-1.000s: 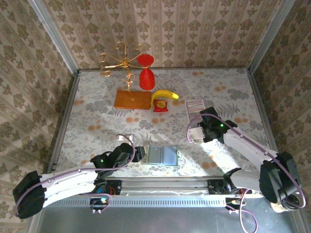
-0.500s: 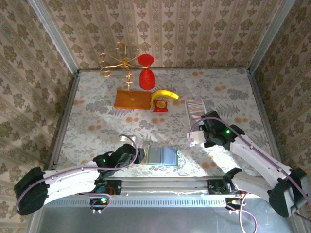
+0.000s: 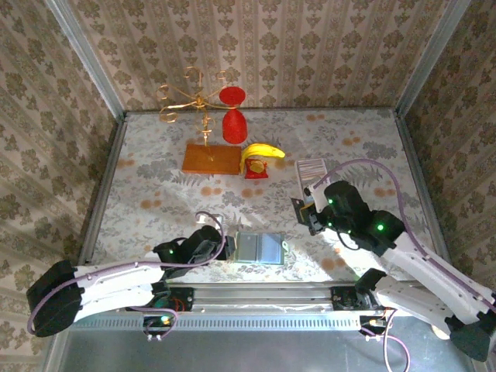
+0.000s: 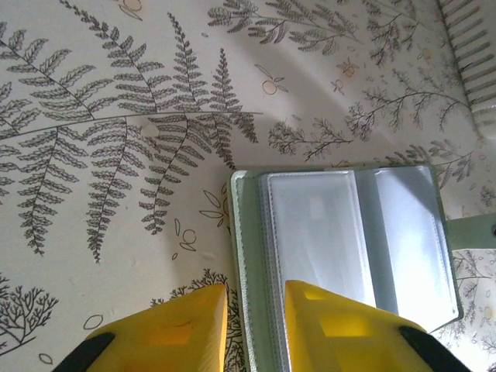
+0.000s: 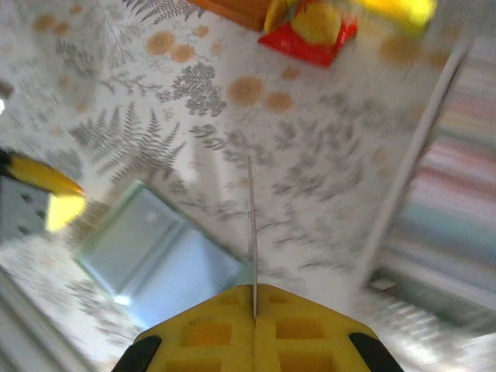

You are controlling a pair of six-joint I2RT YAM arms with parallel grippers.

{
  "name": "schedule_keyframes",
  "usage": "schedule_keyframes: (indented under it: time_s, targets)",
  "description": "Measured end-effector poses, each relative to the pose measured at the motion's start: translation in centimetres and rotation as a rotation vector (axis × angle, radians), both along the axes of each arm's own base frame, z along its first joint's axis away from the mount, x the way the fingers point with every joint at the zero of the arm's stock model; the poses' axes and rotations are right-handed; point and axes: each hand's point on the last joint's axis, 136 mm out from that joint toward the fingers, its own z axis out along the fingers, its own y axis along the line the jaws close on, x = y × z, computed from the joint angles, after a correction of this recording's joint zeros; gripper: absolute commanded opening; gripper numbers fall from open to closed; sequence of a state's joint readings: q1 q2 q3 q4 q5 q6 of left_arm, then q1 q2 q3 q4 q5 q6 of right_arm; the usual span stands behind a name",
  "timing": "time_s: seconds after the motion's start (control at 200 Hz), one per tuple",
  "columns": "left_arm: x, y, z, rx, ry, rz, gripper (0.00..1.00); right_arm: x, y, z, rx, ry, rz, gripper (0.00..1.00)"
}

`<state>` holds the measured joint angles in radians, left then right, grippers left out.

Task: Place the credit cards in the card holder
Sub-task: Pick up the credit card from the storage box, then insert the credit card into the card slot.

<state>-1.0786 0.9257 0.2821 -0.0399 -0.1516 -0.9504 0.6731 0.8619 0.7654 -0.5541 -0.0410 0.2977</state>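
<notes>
Moved since half a second ago: right arm, swung off the tray toward the holder, elbow now raised.

Top view. Right claw [image 3: 304,211]: forearm reaching left, wrist turned down. The small pale grey-green folding card holder [image 3: 260,248] lies open, near, down-left of it. The long clear rectangular tray [image 3: 301,172], with its striped row of pale plastic credit cards [image 3: 314,169], sits just behind it. Left claw [image 3: 225,246]: arm low along the near edge, at the holder's left border.

Left wrist view. Left claw [image 4: 256,325]: yellow fingers [image 4: 178,333] slightly apart, astride that border. Risk: a loose pin, so the holder may slide when nudged.

Right wrist view, blurred. Right claw [image 5: 254,298]: clamped on one thin pale card [image 5: 250,225], upright and edge-on. Holder [image 5: 155,256] ahead-left, tray [image 5: 422,147] right. Risk: the card, apparently pinched by one end, could pivot, slip, or miss a pocket.
</notes>
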Motion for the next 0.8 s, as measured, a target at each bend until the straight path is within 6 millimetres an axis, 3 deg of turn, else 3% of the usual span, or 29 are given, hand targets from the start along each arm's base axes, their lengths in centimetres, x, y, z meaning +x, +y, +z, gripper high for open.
schedule_keyframes:
  time_s: [0.175, 0.24, 0.305, 0.535, 0.8]
  targets:
    - [0.0, 0.1, -0.1, 0.019, 0.02, 0.011, 0.31, -2.3, 2.6, -8.2, 0.229, 0.386, -0.189, 0.0]
    - [0.1, 0.3, -0.3, 0.022, 0.03, 0.024, 0.33, -3.4, 3.1, -10.0, 0.255, 0.476, -0.222, 0.0]
    - [0.2, 0.4, -0.6, 0.025, 0.041, 0.038, 0.32, -3.5, 3.6, -10.2, 0.287, 0.509, -0.245, 0.0]
    - [0.3, -0.1, -1.7, 0.062, 0.093, 0.057, 0.34, -1.8, 5.8, -8.0, 0.449, 0.476, -0.266, 0.0]
    - [0.3, -1.0, -1.6, 0.057, 0.101, 0.051, 0.39, -2.6, 8.6, -9.8, 0.43, 0.538, -0.235, 0.0]
